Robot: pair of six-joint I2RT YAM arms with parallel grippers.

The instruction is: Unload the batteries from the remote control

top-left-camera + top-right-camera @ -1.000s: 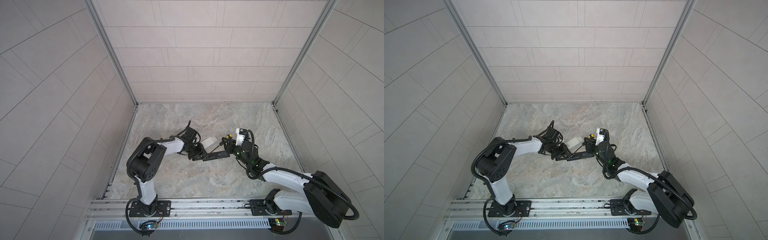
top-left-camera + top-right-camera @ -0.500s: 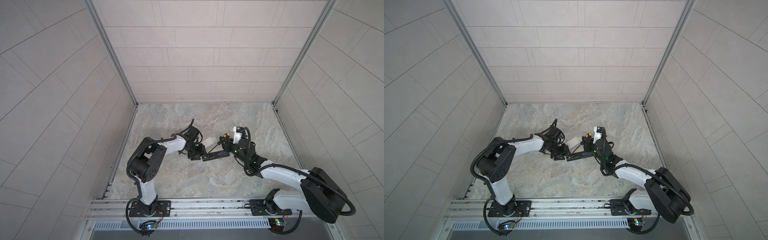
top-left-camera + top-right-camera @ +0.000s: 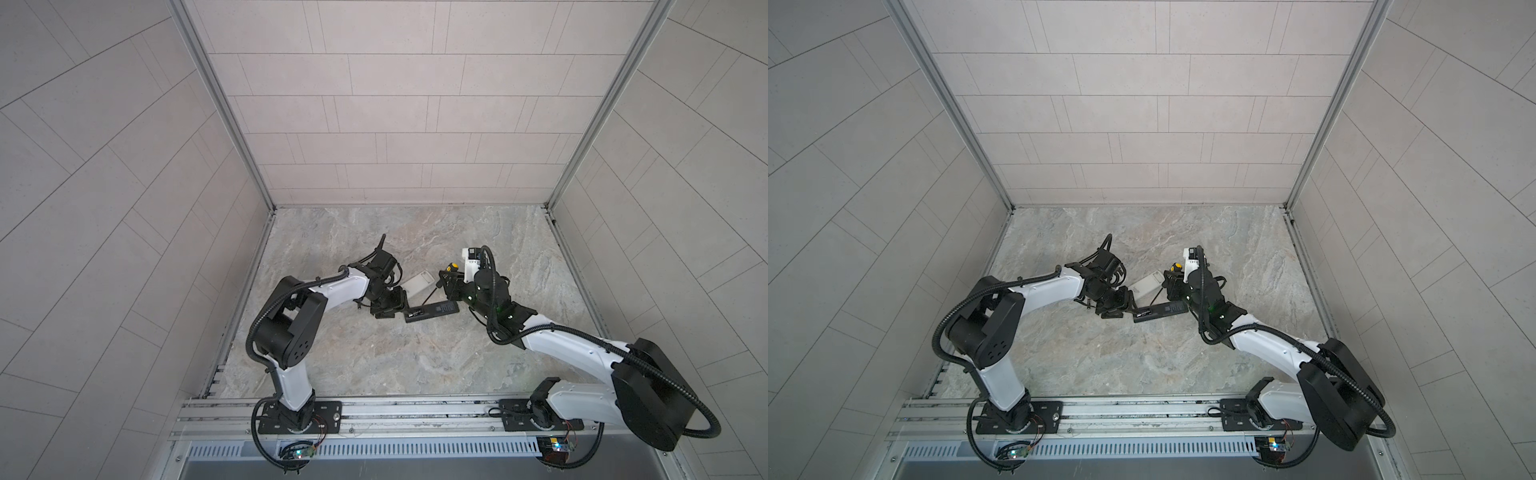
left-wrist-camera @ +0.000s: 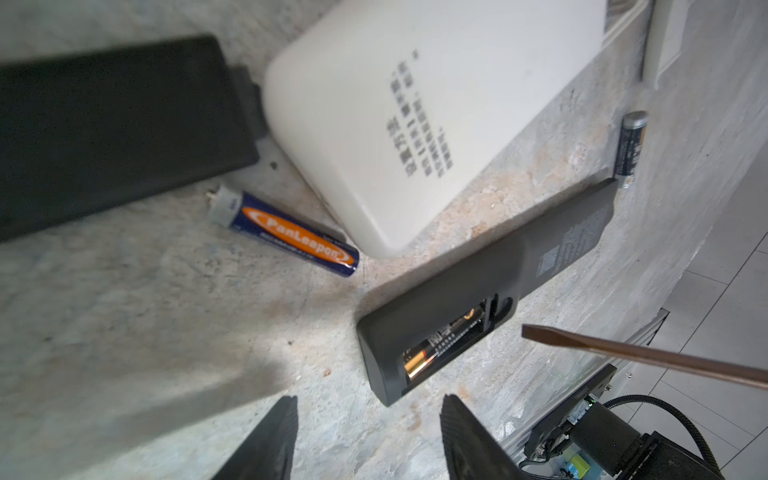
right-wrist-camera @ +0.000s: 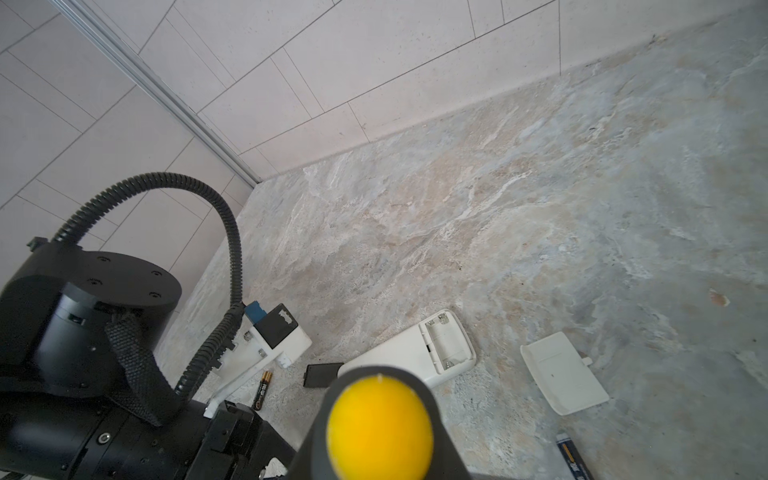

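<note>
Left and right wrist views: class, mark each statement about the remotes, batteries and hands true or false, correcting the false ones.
1. The black remote has a battery in its open compartment. True.
2. The white remote's compartment holds two batteries. False: it is empty.
3. The left hand grips the black remote. False: its fingers stand apart, not closed on it.
4. The right hand holds the screwdriver. True.
5. A blue-and-orange battery lies on the table beside the white remote. True.
</note>
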